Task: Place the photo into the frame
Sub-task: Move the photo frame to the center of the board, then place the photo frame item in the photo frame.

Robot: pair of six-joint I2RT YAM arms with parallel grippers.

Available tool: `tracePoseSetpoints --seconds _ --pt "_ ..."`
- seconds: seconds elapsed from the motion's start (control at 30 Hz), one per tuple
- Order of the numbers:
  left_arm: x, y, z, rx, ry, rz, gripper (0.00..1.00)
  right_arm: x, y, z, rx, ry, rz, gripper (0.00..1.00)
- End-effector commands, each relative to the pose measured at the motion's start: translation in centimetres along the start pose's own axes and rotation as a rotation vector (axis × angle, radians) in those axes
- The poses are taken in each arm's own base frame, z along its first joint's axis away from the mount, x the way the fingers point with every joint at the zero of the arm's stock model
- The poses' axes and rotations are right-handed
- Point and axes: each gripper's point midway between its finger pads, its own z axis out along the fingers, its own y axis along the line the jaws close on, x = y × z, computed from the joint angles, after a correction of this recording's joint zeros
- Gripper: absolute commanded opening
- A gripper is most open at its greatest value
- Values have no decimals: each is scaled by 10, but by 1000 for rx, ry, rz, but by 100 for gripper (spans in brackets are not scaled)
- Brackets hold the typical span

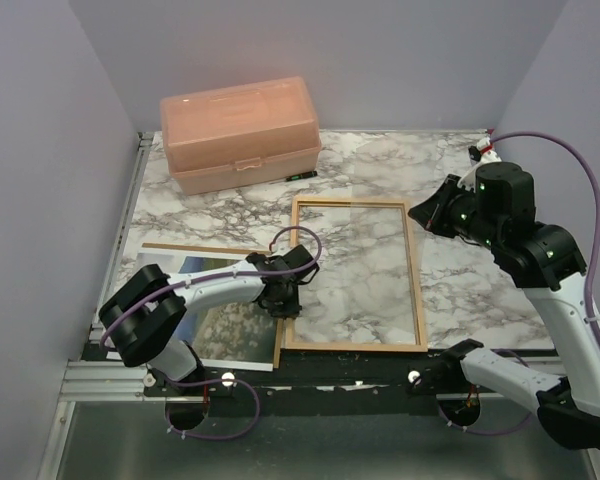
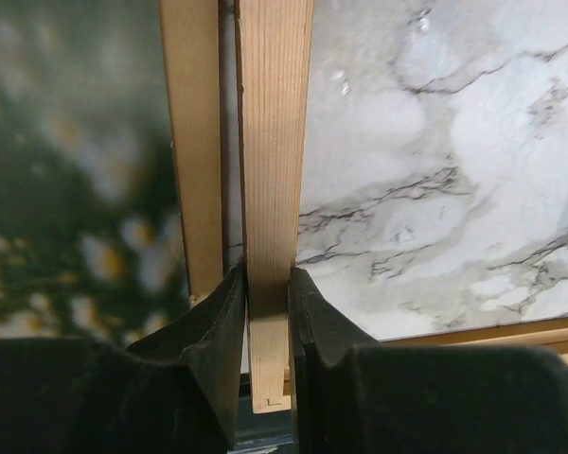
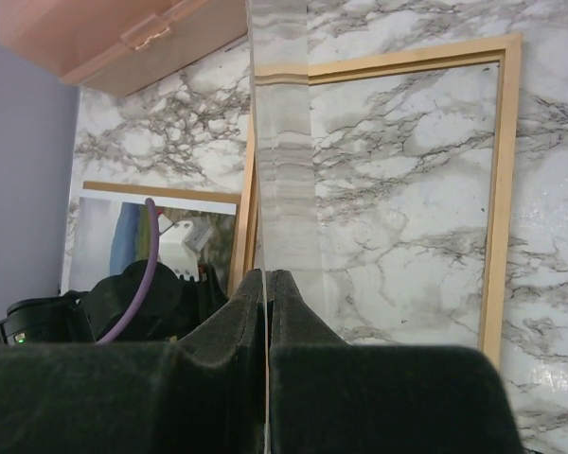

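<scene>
The orange-brown wooden frame (image 1: pixel 417 290) lies flat on the marble table, mid-right. My left gripper (image 1: pixel 284 298) is shut on the frame's left rail (image 2: pixel 275 142), near its front corner. The photo (image 1: pixel 215 318) lies face up to the left of the frame, partly under my left arm; the left wrist view shows it blurred (image 2: pixel 76 189). My right gripper (image 1: pixel 422 213) hangs above the frame's far right corner, shut on the edge of a clear pane (image 3: pixel 284 170). That pane (image 1: pixel 380 225) slants over the frame (image 3: pixel 500 189). The right wrist view shows the photo (image 3: pixel 123 236) beyond the pane.
A plain brown backing board (image 1: pixel 180 246) lies under the photo, its edge (image 2: pixel 194 142) close beside the frame's left rail. A pink plastic box (image 1: pixel 240 132) stands at the back left. Purple walls close in on both sides. The table's front edge runs just below the frame.
</scene>
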Motion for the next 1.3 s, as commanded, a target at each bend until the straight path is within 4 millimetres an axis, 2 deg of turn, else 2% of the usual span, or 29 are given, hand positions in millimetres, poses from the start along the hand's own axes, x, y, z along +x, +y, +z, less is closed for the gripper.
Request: tracePoseSetpoints --seconds 0.0,0.1,0.17,0.27,0.37,0.47,0.57,0.77,0.83,0.93,1.03,1.27 --pt "14 38 -2 -97 18 14 11 -3 12 4 -54 -3 16 0" --pt "13 37 -6 -88 14 30 16 2 11 8 -50 12 16 0" --pt "11 31 -9 -55 7 44 28 6 12 10 -62 32 16 0" --pt "6 15 -19 31 -13 58 54 9 15 11 -74 49 15 0" --pt "3 1 -32 126 -37 62 69 10 16 12 -81 60 13 0" --pt "-1 -14 -49 241 -50 75 70 13 21 12 -101 81 20 0" --pt "-15 -27 -80 367 -94 76 73 15 29 12 -136 108 28 0" --pt "-62 -41 -158 609 -238 65 83 9 39 13 -167 114 31 1" --pt "-82 -37 -178 636 -292 32 84 8 44 16 -184 126 34 0" --pt "-99 -39 -197 662 -325 2 84 7 53 22 -205 162 28 1" --pt "-102 -38 -191 644 -316 -19 82 5 61 28 -218 201 24 0" --pt "-97 -10 -139 473 -268 -69 77 12 68 49 -225 300 19 0"
